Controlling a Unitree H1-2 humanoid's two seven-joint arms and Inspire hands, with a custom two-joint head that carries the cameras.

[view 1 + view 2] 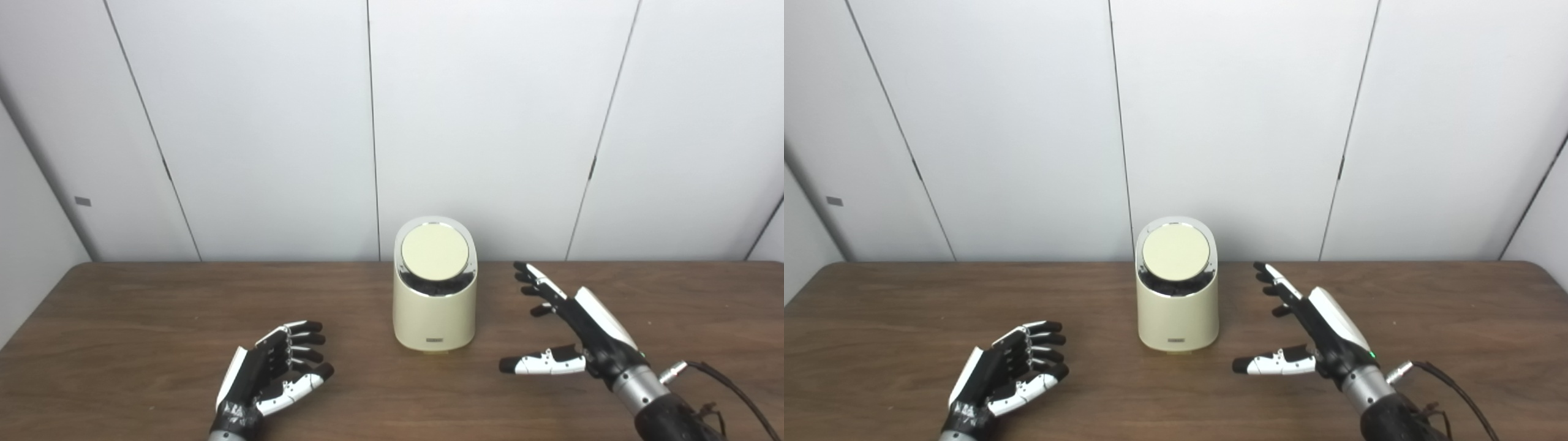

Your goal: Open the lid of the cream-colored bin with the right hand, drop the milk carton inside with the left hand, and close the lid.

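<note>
Nearest, the left hand (269,370) rests palm-up on the wooden table (135,318), fingers loosely curled, empty. Right hand (579,331) hovers spread wide — holding nothing. Between them, farther back, stands the cream-colored bin (434,312), its lid (435,252) tilted, dark gap below — no milk carton visible.

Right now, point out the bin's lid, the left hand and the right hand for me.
lid (435,252), left eye view, on the middle of its round top.
left hand (269,370), left eye view, on the palm.
right hand (1326,334), right eye view, on the back of the hand.
</note>
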